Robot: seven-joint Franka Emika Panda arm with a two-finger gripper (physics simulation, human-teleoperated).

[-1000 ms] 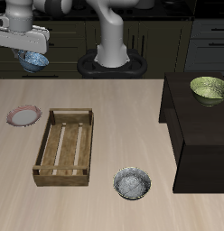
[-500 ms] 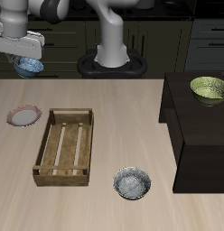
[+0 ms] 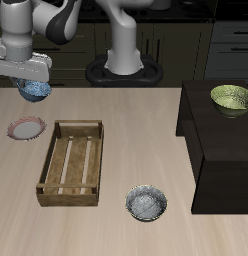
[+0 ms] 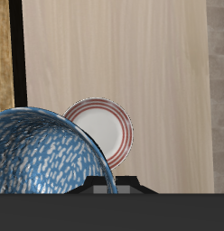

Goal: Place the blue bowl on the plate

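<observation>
My gripper (image 3: pixel 34 82) is shut on the blue bowl (image 3: pixel 35 91) and holds it in the air near the table's back edge, above and a little behind the plate (image 3: pixel 26 128). The plate, pale with a pinkish-red rim, lies on the table beside the wooden tray. In the wrist view the blue bowl (image 4: pixel 46 153) with its light speckled inside fills the near field, and the plate (image 4: pixel 103 131) shows beyond it, partly covered by the bowl's rim. The fingertips show at the bowl's rim.
A wooden slatted tray (image 3: pixel 72 163) lies mid-table next to the plate. A paler blue-grey bowl (image 3: pixel 147 203) sits near the table's front edge. A green bowl (image 3: pixel 232 98) stands on a dark raised cabinet (image 3: pixel 216 150). The robot base (image 3: pixel 124 62) is at the back.
The gripper with the blue bowl has come down lower, toward the plate, and shifted slightly sideways over the last second. Nothing on the table has moved.
</observation>
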